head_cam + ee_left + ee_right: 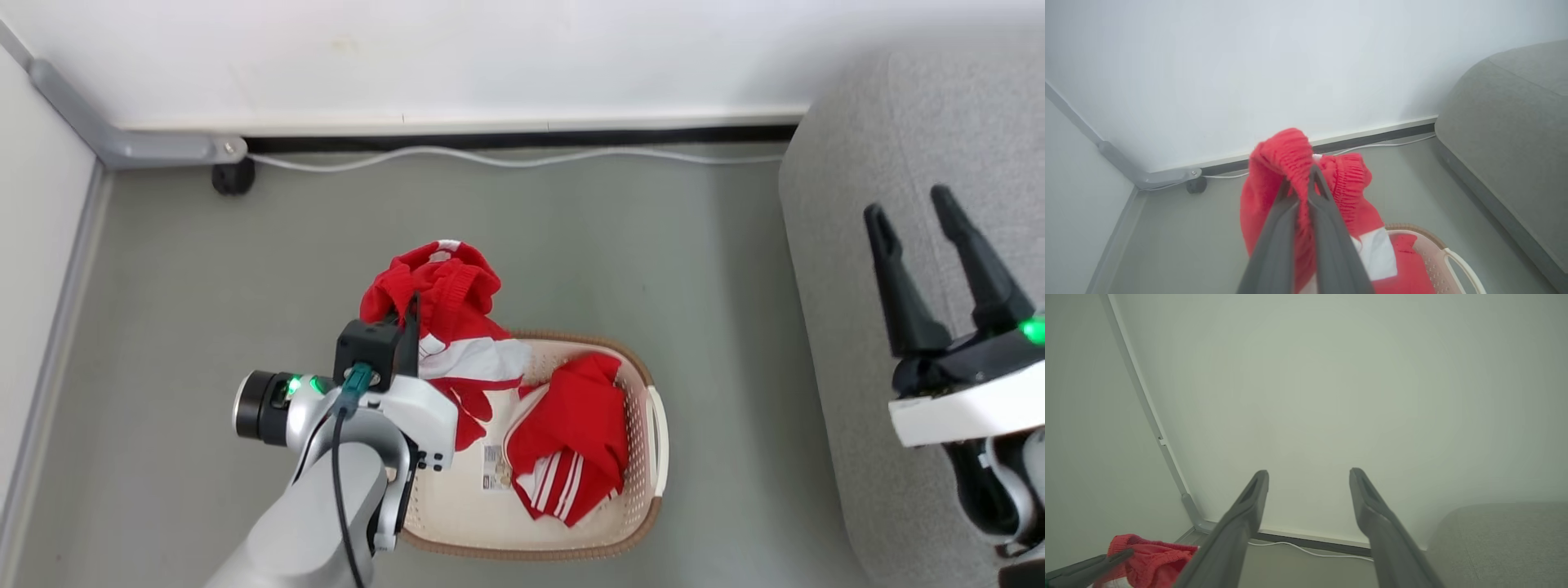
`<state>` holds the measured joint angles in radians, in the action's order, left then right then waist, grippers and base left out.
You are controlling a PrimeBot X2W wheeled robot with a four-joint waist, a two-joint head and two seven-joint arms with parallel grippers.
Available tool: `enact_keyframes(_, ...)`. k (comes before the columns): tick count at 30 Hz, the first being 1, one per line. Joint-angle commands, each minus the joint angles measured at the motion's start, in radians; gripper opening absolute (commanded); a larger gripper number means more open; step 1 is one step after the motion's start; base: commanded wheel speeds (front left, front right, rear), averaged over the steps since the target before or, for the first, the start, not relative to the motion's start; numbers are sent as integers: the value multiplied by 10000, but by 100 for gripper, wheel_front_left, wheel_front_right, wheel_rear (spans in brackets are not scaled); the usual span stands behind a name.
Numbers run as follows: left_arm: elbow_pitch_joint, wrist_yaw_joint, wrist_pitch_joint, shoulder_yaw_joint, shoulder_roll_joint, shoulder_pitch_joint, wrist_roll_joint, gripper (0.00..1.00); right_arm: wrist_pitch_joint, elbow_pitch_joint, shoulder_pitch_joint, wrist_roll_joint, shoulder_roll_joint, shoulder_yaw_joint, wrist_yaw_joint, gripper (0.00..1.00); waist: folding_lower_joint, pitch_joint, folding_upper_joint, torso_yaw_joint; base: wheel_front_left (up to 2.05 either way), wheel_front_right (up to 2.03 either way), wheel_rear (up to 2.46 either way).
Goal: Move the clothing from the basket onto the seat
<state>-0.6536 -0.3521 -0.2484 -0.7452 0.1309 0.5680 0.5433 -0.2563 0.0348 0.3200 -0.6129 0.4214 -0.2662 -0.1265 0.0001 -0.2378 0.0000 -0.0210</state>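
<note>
Our left gripper [1300,179] clenched 1 bright red, white-striped soft garment [445,286], raised over the cream perforated plastic basket [522,554], likely to clear its rim. The 2nd garment [571,433] lay inside. At 3 o'clock, our right gripper [910,204] gaped empty over the grey upholstered sofa [849,269].

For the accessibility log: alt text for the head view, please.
The left gripper holds one red garment up over the cream basket, where a second red garment lies. The right gripper hangs open over the grey sofa.

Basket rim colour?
Brown woven look, atop the cream basket; head view shows it best.
</note>
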Motion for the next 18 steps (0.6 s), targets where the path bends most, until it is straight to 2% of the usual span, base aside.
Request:
enact_keyframes(1,497,58,-132,567,259,-127,-248,0,-55,-117,-232,90,65,-131,-42,100,0,418,0,-68,0,0,0)
enact_keyframes(11,2724,464,-133,2070,103,-1347,-1621,0,-55,589,-924,598,-523,-484,-42,100,0,1276,0,-85,0,0,0)
enact_keyframes(18,4002,919,-133,2154,-139,-1348,-2242,0,-55,901,-1130,771,-725,-653,-42,100,0,1599,0,-84,0,0,0)
